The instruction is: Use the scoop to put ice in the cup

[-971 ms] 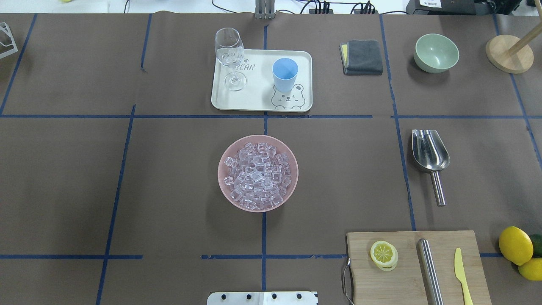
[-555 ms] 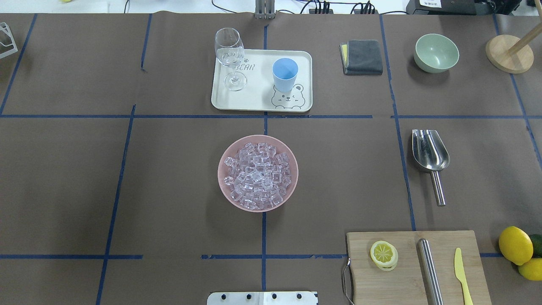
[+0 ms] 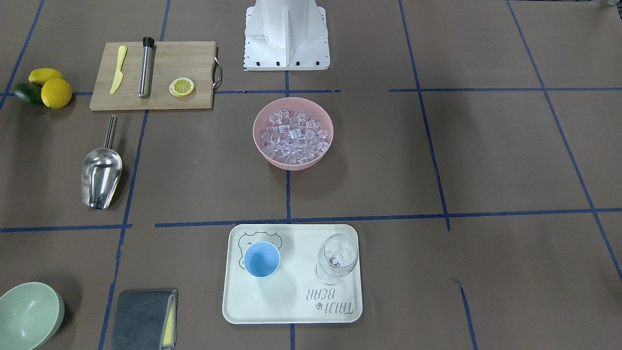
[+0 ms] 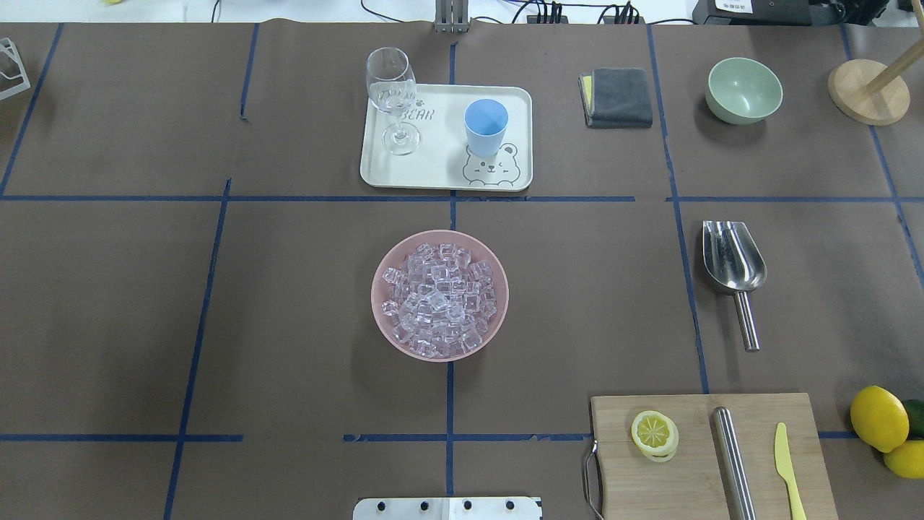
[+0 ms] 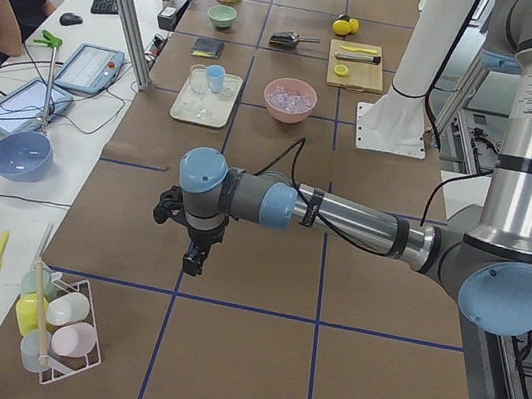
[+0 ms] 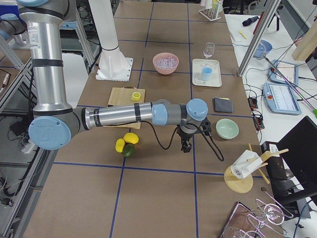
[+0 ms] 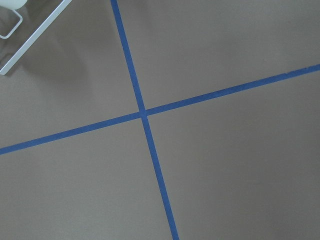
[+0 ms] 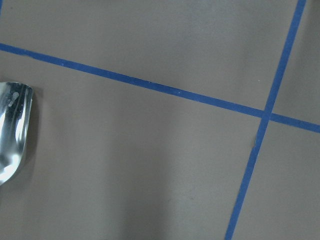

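The ice is heaped in a pink bowl at the table's middle. The light-blue cup stands upright on a cream tray, beside a wine glass. The steel scoop lies on the table to the right, handle toward the robot; its trough edge shows in the right wrist view. My right gripper hovers near the scoop, and I cannot tell whether it is open. My left gripper hangs over bare table far to the left, and I cannot tell its state either.
A cutting board with a lemon slice, a steel rod and a yellow knife lies at front right. Lemons, a green bowl, a grey cloth and a wooden stand sit along the right.
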